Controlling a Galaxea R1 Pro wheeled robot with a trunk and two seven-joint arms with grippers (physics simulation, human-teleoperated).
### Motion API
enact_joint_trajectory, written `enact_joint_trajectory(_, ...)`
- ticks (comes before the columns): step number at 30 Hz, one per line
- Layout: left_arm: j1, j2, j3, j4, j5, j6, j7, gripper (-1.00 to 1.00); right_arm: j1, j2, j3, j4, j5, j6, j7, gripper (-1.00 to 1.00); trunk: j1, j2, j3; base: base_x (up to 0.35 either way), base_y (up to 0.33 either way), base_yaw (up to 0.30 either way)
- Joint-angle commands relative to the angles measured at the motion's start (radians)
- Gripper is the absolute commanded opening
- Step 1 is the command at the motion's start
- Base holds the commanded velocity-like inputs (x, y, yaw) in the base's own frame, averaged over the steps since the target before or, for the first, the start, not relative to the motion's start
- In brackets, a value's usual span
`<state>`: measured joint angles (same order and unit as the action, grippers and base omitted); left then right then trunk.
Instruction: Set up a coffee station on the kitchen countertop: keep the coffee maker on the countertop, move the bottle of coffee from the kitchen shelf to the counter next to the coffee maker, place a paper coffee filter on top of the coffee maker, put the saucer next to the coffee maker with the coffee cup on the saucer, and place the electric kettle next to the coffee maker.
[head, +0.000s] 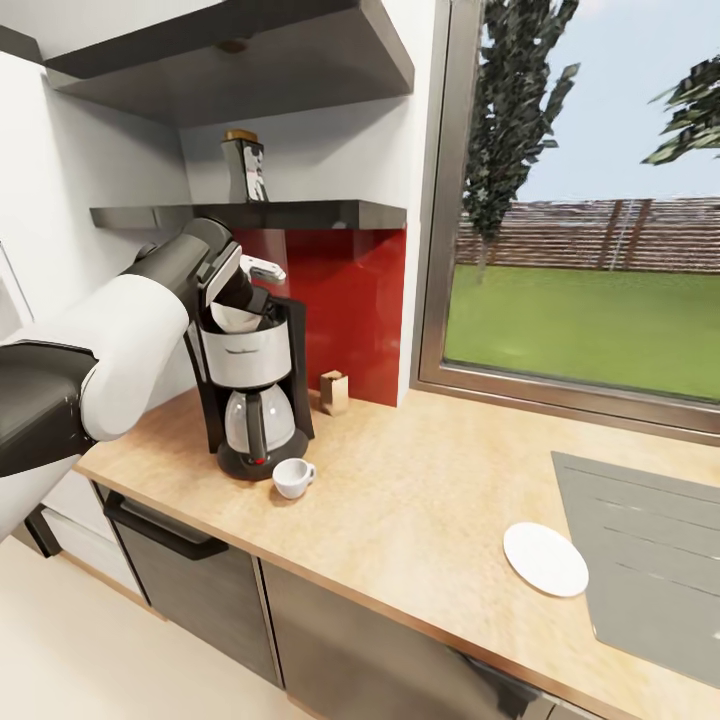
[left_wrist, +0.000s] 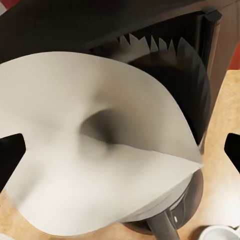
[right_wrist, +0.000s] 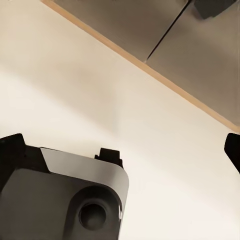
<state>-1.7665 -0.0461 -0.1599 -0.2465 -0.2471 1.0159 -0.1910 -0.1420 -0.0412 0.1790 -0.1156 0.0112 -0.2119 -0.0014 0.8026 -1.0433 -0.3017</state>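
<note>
The coffee maker (head: 250, 390) stands at the left end of the kitchen countertop (head: 420, 500). The white paper coffee filter (head: 232, 318) (left_wrist: 100, 165) rests on its top. My left gripper (head: 240, 285) (left_wrist: 120, 150) hovers right over the filter, open, with its fingertips (left_wrist: 10, 155) wide apart on either side. The bottle of coffee (head: 243, 167) is on the kitchen shelf (head: 300, 213) above. In front of the coffee maker sits the coffee cup (head: 292, 478) (left_wrist: 220, 232). The saucer (head: 545, 558) lies far to the right. My right gripper (right_wrist: 120, 150) is open and points at the floor.
A small tan box (head: 334, 392) stands against the red backsplash right of the coffee maker. The grey sink (head: 650, 560) is inset at the counter's right end, just beyond the saucer. A second shelf (head: 250, 60) hangs higher up. Dark cabinet fronts (head: 200, 590) run below the counter.
</note>
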Motion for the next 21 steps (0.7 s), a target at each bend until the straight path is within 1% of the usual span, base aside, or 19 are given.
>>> enact_joint_trajectory(1, -0.001, 0.0, -0.003, -0.001, -0.011, 0.003, -0.01, 1.0, -0.001, 0.0, 0.004, 0.001, 0.001, -0.003, 0.0, 1.0, 0.0, -0.001, 0.0, 0.0, 0.0, 0.0)
enact_joint_trajectory(21, -0.001, 0.0, -0.003, -0.008, -0.011, 0.001, -0.01, 1.0, -0.001, 0.0, 0.003, 0.001, 0.001, -0.003, 0.0, 1.0, 0.0, -0.001, 0.031, 0.0, 0.0, 0.0)
